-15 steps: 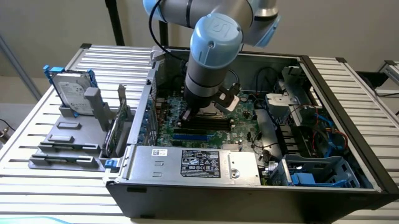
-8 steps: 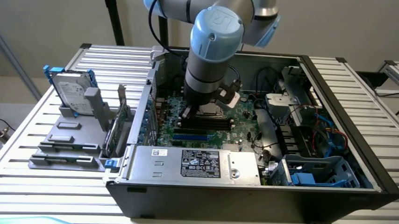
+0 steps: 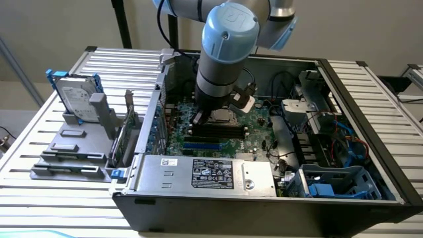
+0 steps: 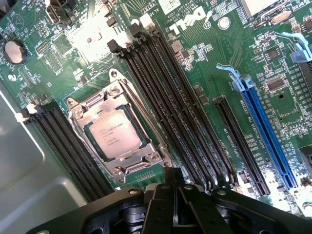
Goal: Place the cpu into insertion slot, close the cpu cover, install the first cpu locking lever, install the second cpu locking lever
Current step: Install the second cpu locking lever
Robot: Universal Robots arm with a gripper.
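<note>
The cpu (image 4: 111,135) lies flat in the insertion slot (image 4: 118,171) on the green motherboard, its pale silvery top with printed text facing up. The cpu cover (image 4: 145,146), a silvery frame, lies down around the chip's edges, and thin metal bars run along its sides. My gripper (image 4: 174,176) hangs just above the board beside the socket, near the long black memory slots. Its black fingers are shut with nothing between them. In the exterior view the arm reaches down into the open computer case, and the gripper (image 3: 218,115) sits low over the socket area.
Long black memory slots (image 4: 165,97) flank the socket, with a blue expansion slot (image 4: 267,131) farther off. The silver power supply (image 3: 205,173) and a blue drive cage (image 3: 337,184) stand at the case front. A hard drive (image 3: 74,96) stands on a grey rack outside the case, at the exterior view's left.
</note>
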